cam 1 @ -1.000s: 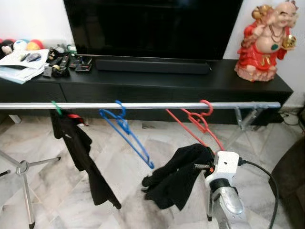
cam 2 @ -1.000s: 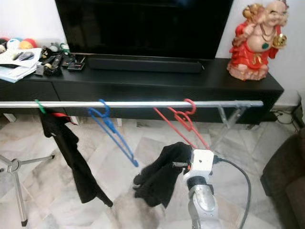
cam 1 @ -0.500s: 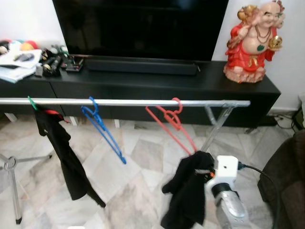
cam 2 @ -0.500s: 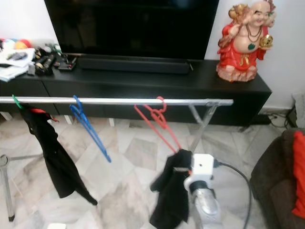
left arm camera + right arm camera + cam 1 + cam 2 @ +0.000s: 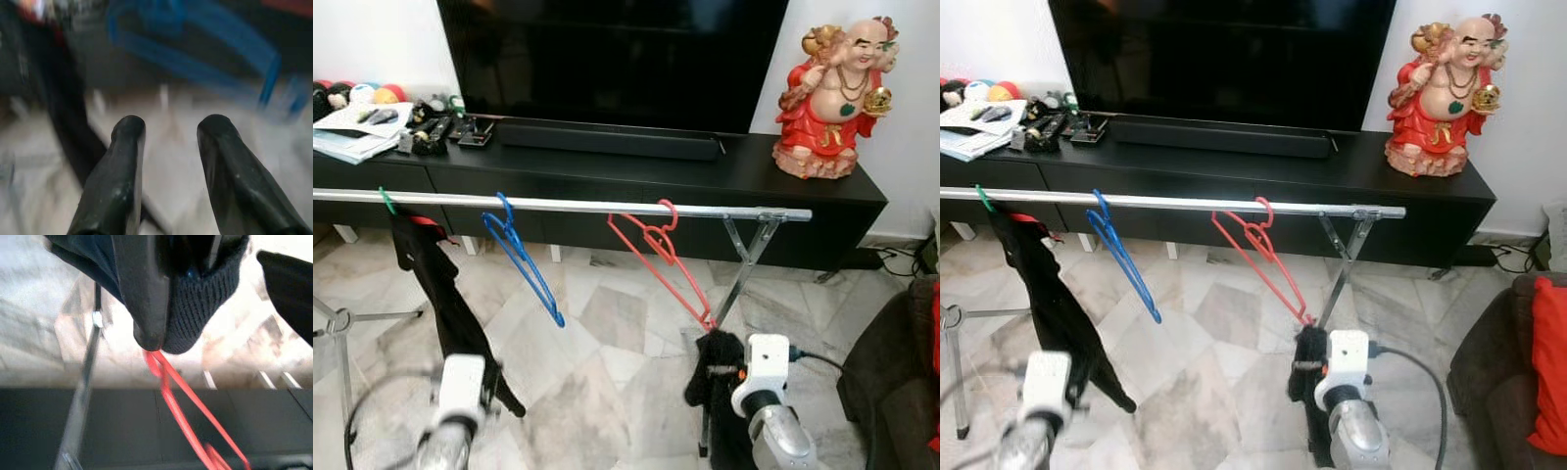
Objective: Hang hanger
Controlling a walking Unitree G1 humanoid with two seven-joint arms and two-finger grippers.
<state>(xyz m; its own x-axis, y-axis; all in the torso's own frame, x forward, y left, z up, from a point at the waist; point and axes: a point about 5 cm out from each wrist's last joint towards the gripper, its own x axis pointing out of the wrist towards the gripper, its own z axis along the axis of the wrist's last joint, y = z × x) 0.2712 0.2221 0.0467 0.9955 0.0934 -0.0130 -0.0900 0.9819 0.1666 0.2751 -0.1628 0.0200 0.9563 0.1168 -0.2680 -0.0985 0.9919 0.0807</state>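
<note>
A long silver metal rail (image 5: 578, 206) runs across the room in front of a low black TV cabinet (image 5: 607, 176). 3 hangers hook over it: a green one (image 5: 385, 200) carrying a black garment (image 5: 445, 294), a bare blue plastic hanger (image 5: 519, 257), and a red plastic hanger (image 5: 661, 257) that slants down to the right gripper (image 5: 205, 308). That gripper sits low beside the rail's leg with its fingers closed; a black knitted cloth (image 5: 205, 281) lies between them, and the red hanger's lower tip touches one finger. The left gripper (image 5: 166, 129) hovers near the hanging garment, its 2 fingers (image 5: 124, 161) parted with nothing between them. A red and gold laughing figurine (image 5: 830, 93) stands on the cabinet.
</note>
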